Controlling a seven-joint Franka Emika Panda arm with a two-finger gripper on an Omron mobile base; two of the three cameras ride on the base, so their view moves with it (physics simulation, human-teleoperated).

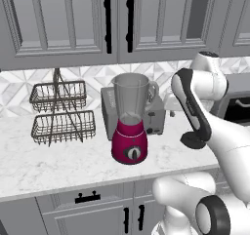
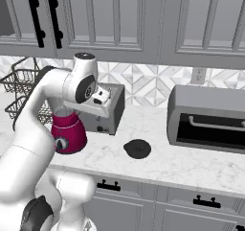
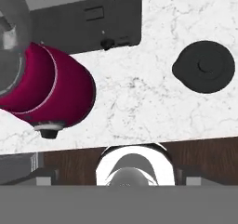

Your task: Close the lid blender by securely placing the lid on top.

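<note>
Glossy magenta blender (image 3: 51, 90), flat round black lid (image 3: 204, 67), veined marble counter (image 3: 135, 102)

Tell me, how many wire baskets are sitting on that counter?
2. The upper basket and the lower basket sit stacked on one stand, left of the blender. In the right base view the arm partly hides them.

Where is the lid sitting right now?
The lid lies flat on the marble counter near its front edge, apart from the blender, roughly between the toaster and the toaster oven.
</note>
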